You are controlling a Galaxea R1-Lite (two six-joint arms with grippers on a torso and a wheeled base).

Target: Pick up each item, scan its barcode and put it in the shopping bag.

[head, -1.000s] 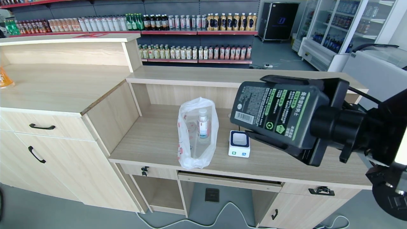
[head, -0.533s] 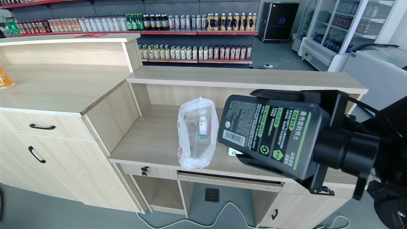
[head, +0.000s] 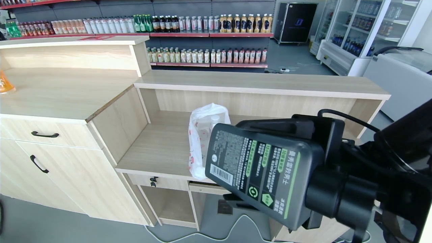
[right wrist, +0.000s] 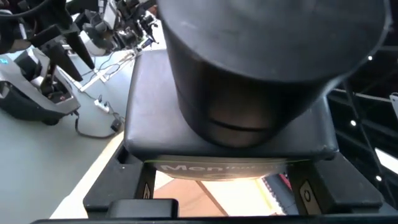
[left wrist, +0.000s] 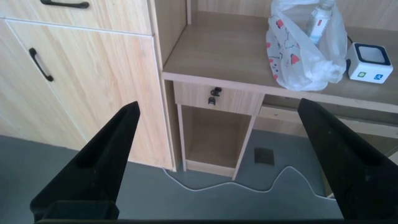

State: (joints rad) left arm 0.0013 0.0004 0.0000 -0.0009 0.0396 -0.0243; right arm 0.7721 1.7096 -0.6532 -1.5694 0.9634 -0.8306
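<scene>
My right gripper is shut on a dark grey bottle with green labels, held on its side with the barcode facing up. It hangs in front of the counter's front edge and covers part of the white shopping bag. From the right wrist, the bottle's black cap and shoulder sit between the fingers. The bag stands on the counter with a clear water bottle inside, beside the small white scanner. My left gripper hangs open over the floor, left of the desk.
The wooden counter has a raised back ledge and drawers below. A taller cabinet with black handles stands to the left, an orange packet on it. Drink shelves line the back wall. A white cable lies on the floor.
The right gripper has carried the dark bottle down and to the left, nearer the camera. The bottle now hides the scanner and part of the bag in the head view.
</scene>
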